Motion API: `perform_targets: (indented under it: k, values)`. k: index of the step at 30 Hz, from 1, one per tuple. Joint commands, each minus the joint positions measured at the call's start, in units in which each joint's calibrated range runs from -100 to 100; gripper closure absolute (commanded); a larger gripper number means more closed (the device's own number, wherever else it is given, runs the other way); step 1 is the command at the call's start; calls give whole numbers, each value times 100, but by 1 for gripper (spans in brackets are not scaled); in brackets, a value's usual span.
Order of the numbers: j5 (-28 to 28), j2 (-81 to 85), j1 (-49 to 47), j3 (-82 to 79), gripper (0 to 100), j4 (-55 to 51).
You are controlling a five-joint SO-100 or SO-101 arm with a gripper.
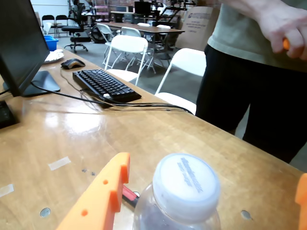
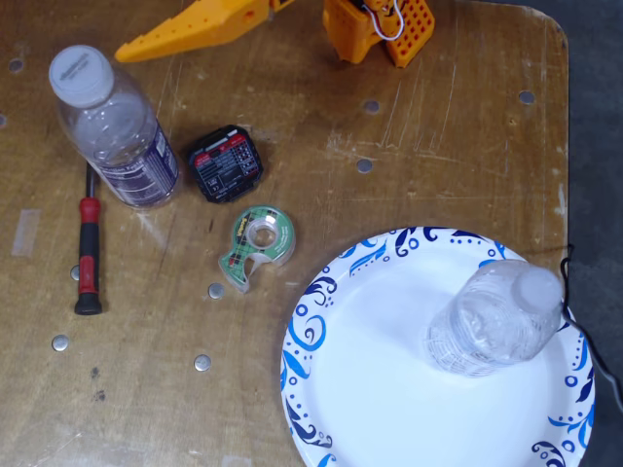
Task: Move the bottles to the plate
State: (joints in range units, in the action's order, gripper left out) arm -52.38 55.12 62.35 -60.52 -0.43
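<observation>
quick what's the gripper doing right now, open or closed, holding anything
Gripper: open and holding nothing; its orange fingers sit either side of the labelled bottle's white cap.

Nothing fully legible. Embossed lettering on white cap of clear plastic bottle (image 1: pixel 186 184) in wrist view is unreadable. Printed lines on brown cardboard box (image 1: pixel 195 24), small black square device (image 2: pixel 225 163), dark purple bottle label (image 2: pixel 146 180) are too small.
</observation>
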Motion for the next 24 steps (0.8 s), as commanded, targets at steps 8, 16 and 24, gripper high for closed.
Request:
perform_targets:
  k: [8,16,24]
  values:
    - [-234,-1886,272,602,61,1043]
    - [-234,-2147,347,584,62,1157]
    - [-411,-2156,315,530,64,1070]
